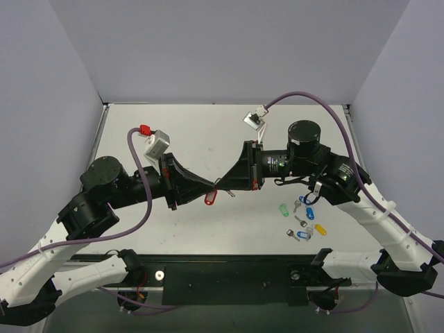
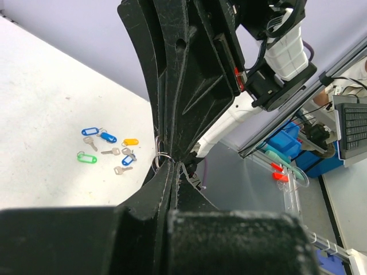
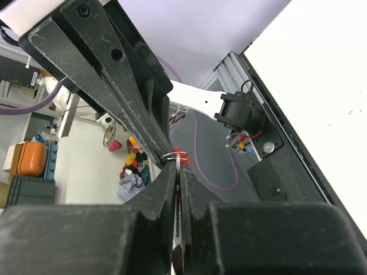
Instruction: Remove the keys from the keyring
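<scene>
The red keyring tag (image 1: 210, 198) hangs in the air over the middle of the table, between the two gripper tips. My left gripper (image 1: 212, 185) is shut on its thin metal split ring (image 2: 161, 160); the jaws are pressed together in the left wrist view (image 2: 172, 167). My right gripper (image 1: 224, 184) meets it tip to tip from the right. It is shut on the small silvery key (image 3: 178, 162), whose thin blade runs between the closed jaws (image 3: 178, 170). The ring (image 3: 172, 156) and a bit of the red tag (image 3: 184, 153) show just past the tips.
Loose keys and tags lie on the table at the right front: a green tag (image 1: 283, 209), blue tags (image 1: 307, 201), a yellow tag (image 1: 320, 228). They also show in the left wrist view (image 2: 86, 157). Grey walls enclose the table.
</scene>
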You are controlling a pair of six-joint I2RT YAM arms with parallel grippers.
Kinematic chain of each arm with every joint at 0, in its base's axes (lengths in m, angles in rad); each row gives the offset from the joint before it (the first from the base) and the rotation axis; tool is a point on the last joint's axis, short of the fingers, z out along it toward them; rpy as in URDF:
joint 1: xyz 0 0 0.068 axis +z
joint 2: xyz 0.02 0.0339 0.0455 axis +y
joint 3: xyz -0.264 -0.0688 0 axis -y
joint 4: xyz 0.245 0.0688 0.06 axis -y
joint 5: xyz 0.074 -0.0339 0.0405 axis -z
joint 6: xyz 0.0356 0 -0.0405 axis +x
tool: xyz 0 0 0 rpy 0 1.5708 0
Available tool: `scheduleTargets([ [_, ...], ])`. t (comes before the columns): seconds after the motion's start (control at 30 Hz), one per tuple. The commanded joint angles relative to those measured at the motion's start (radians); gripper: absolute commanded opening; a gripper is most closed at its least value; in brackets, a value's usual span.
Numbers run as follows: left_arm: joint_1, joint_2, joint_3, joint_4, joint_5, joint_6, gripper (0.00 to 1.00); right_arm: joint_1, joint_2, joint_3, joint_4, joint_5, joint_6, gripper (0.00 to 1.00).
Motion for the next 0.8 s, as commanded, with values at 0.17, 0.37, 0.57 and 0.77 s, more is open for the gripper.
scheduleTargets([
  [0.17, -0.051, 0.02, 0.042, -0.052, -0.001, 0.032, 0.0, -0.015, 0.028, 0.068, 0.093, 0.045, 0.021, 0.0],
  [0.37, -0.059, 0.029, 0.04, -0.071, -0.013, 0.037, 0.0, -0.016, 0.025, 0.07, 0.099, 0.025, 0.019, 0.0],
  [0.57, -0.063, 0.033, 0.016, -0.072, -0.004, 0.031, 0.0, -0.007, 0.031, 0.104, 0.075, -0.045, -0.025, 0.0],
  [0.77, -0.068, 0.05, -0.01, -0.081, 0.013, 0.021, 0.0, 0.014, 0.042, 0.165, -0.02, -0.107, -0.123, 0.0],
])
